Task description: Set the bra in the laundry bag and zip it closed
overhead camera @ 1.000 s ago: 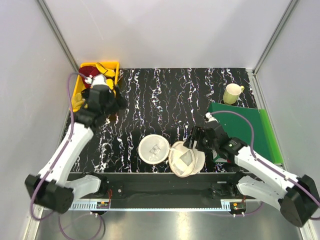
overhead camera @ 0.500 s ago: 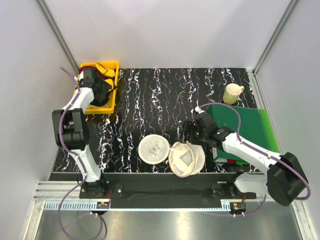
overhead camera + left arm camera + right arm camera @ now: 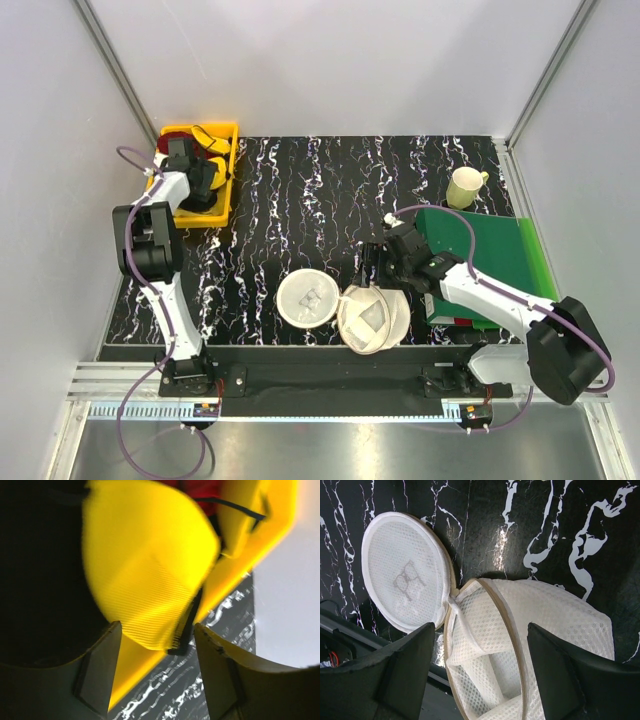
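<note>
Your left gripper (image 3: 157,630) is down in the yellow bin (image 3: 234,160) at the far left corner of the table (image 3: 330,190). Its jaws stand apart around a yellow fabric cup (image 3: 145,565). You cannot tell whether the cup is gripped, nor whether it is the bra. Your right gripper (image 3: 480,677) hangs released and empty over the laundry bag (image 3: 405,575). The bag lies unzipped at the near edge, its halves side by side.

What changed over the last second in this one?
The left gripper moved away from the bases, deeper into the yellow bin, over a bright yellow garment; whether its jaws grip it is unclear. The right gripper edged left over the laundry bag, jaws open. The bag, mug and green board stayed put.
</note>
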Robot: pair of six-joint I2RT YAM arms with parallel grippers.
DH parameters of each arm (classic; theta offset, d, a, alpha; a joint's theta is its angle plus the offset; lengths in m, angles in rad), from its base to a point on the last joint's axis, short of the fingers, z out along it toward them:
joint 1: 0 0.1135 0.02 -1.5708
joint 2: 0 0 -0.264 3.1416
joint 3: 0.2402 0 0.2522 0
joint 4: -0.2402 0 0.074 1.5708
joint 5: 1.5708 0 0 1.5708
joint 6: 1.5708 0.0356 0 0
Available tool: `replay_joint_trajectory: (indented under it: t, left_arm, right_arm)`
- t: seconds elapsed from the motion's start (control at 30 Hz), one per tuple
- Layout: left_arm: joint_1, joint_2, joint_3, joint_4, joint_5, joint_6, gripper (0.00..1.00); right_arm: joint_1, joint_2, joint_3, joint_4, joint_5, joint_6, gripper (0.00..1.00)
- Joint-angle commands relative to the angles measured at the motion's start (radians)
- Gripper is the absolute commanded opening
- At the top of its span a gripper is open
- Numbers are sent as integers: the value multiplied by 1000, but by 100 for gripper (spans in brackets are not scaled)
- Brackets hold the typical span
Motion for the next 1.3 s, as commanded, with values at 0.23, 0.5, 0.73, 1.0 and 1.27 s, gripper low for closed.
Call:
replay_joint_trajectory:
  t: [0.23,0.5,0.73,1.0,1.27]
  left_arm:
    - [20,-64,-96,85,-59,-36,69]
    - [43,-44,-30,87,-37,117,67]
    - [46,-190,19,-23,-134,404,76]
    - [142,-394,-169,-166,-159,351,73]
    - [237,-404,-256,-223,-62,322,58]
  right_arm:
    - [7,37,13,68,-48,-3,82]
    - [7,17,2,68,-51,-4,82]
    - [7,49,-4,89,-72,-7,83]
    - [7,61,-8,115,-106,-13,84]
    - [7,41,-3,120,-135,-24,85]
